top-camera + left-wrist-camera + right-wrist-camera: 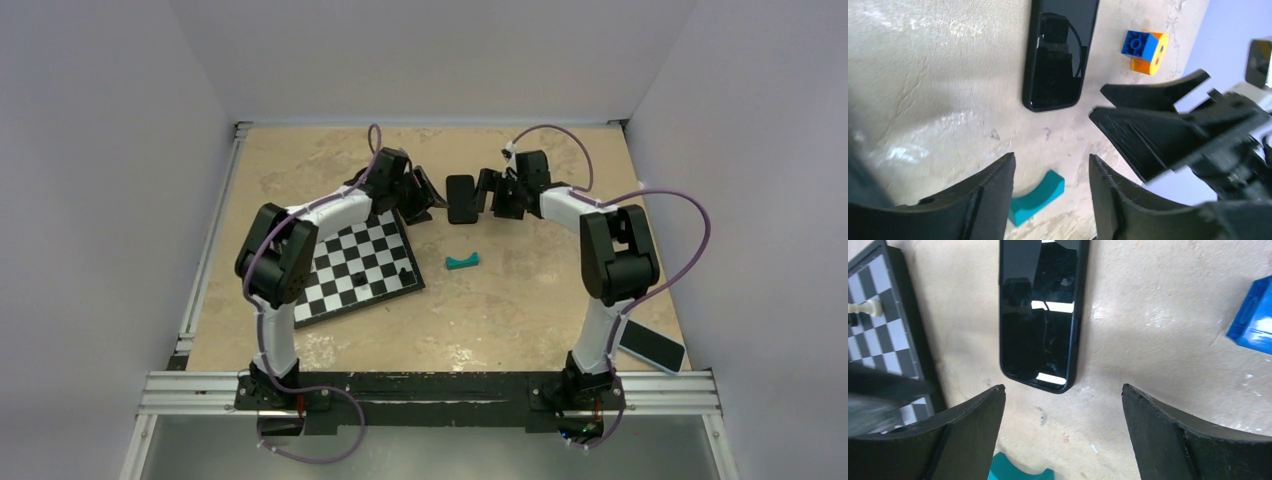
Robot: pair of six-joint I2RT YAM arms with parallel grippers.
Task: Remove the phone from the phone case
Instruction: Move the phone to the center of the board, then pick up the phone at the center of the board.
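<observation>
A black glossy rounded rectangle (462,198) lies flat on the table between my two grippers. It is the phone, black screen up, inside the thin black rim of the phone case. It also shows in the left wrist view (1060,55) and the right wrist view (1040,315). Its light-blue back and the camera holes are hidden. My left gripper (424,196) is open and empty just left of it, jaws (1051,157) short of its end. My right gripper (490,190) is open and empty just right of it, jaws (1063,387) short of its end. Neither touches it.
A teal curved block (462,262) lies just in front of the phone. A chessboard (355,265) with a few pieces lies to the left. A blue and orange toy block (1145,50) sits to the right of the phone. A dark flat device with a pale rim (655,347) lies at the front right.
</observation>
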